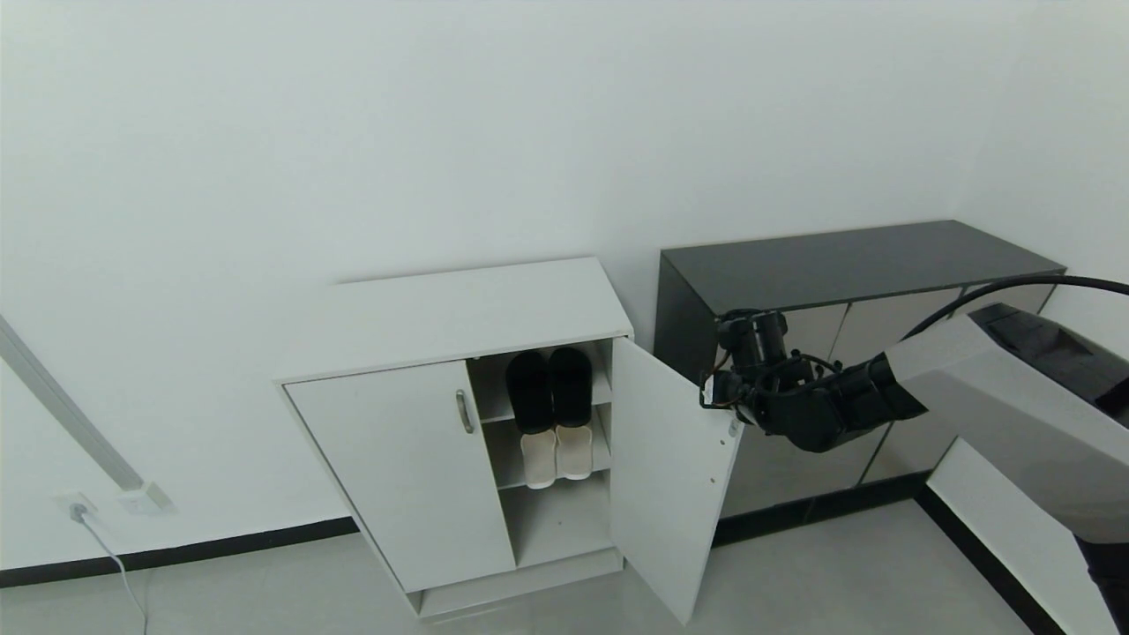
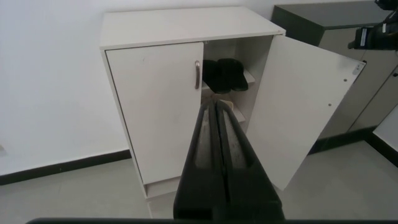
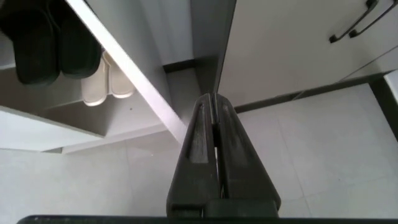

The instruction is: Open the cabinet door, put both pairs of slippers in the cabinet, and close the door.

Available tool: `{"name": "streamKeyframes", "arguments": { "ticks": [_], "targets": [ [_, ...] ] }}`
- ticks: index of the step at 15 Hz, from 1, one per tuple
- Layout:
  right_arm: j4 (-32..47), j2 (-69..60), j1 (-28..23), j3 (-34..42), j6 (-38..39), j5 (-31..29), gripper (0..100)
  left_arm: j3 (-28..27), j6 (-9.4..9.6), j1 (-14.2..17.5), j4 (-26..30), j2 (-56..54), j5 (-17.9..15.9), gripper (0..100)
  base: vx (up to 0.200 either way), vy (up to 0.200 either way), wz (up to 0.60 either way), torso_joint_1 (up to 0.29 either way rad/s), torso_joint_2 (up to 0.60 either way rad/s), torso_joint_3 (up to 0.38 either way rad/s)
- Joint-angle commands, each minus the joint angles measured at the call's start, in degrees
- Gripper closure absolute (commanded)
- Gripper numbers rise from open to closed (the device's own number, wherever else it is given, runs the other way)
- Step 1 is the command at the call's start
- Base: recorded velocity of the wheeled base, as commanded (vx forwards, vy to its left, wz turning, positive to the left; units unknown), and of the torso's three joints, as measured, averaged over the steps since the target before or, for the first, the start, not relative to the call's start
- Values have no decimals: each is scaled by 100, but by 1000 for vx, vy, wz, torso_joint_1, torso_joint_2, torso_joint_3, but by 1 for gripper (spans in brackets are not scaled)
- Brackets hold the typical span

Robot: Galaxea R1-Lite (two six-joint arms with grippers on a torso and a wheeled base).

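Black slippers [image 1: 549,388] and white slippers [image 1: 556,454] sit inside the cabinet [image 1: 459,317], so only shutting the open door [image 1: 670,467] is left; the right pincer [image 3: 214,99] by its edge and the left pincer [image 2: 217,107] are both closed, empty.

Cabinet [image 1: 459,309] stands on the grey floor [image 1: 838,573], back to the wall. Upper shelf [image 1: 492,412] carries the black slippers [image 1: 549,388], pair side by side. Middle shelf [image 1: 509,481] carries the white slippers [image 1: 557,454], also side by side, right under the black pair.
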Motion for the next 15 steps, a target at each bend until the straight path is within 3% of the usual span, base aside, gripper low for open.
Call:
{"name": "streamKeyframes", "arguments": {
  "ticks": [1, 9, 15],
  "targets": [
    [1, 66, -2, 15, 4, -3, 100, -2, -2, 1, -1, 7, 8, 100, 0, 0, 0, 0, 0, 0],
    [168, 163, 182, 59, 12, -3, 100, -2, -2, 1, -1, 7, 8, 100, 0, 0, 0, 0, 0, 0],
    [150, -242, 1052, 542, 223, -12, 100, -2, -2, 1, -1, 7, -1, 100, 0, 0, 0, 0, 0, 0]
  ]
}}
